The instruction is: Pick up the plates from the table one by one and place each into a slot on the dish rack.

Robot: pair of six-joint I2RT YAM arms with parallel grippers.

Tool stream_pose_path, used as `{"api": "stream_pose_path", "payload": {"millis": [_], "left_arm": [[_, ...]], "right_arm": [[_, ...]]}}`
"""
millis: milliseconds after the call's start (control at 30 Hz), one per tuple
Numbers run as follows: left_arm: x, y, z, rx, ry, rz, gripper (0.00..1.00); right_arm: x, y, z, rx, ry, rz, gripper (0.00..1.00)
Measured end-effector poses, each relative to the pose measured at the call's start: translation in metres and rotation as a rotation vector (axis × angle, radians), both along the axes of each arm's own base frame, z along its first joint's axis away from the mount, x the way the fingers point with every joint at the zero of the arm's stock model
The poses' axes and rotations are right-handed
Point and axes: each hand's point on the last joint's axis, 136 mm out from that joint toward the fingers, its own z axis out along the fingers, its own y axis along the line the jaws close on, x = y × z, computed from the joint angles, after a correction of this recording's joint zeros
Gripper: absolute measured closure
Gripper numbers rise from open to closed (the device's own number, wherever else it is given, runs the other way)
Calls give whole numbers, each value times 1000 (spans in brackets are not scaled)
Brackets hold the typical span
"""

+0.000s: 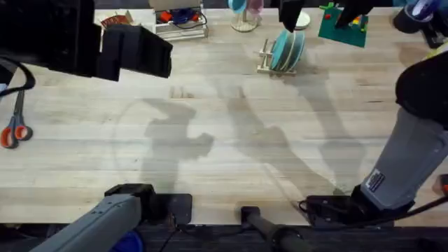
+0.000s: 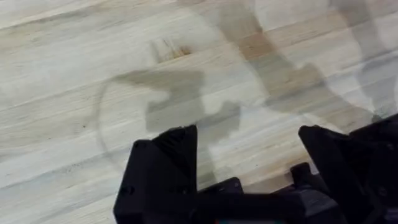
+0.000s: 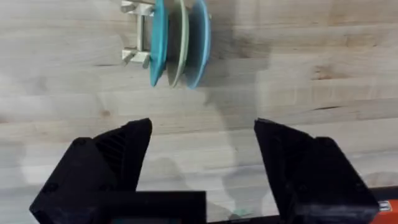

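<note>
Desk [image 1: 224, 140]: light wooden planks, bare across the middle, arm shadows on it.

Dish rack [image 1: 266, 59]: small light-wood rack at the far side of the desk, right of centre.

Plates [image 1: 288, 50]: three on edge in the rack, side by side; in the right wrist view a teal plate [image 3: 158, 40], a pale cream plate [image 3: 178, 38] and a light blue plate [image 3: 199, 38].

Left tool [image 2: 249, 155]: black fingers spread wide, holding nothing, above bare desk.

Right tool [image 3: 202, 155]: black fingers spread wide, holding nothing, clear of the rack and plates.

Scissors [image 1: 14, 129]: orange handles, at the desk's left edge.
</note>
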Motion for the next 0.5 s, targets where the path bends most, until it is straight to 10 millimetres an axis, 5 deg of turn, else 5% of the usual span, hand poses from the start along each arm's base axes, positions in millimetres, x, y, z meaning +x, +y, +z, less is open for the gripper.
{"api": "stream_pose_path", "payload": {"millis": [200,500], "left_arm": [[0,0,0,0,0,0,7],[0,0,0,0,0,0,6]], "right_arm": [[-9,15,15,6,-30,93,10],[-44,15,90,69,-218,141,9]]}}
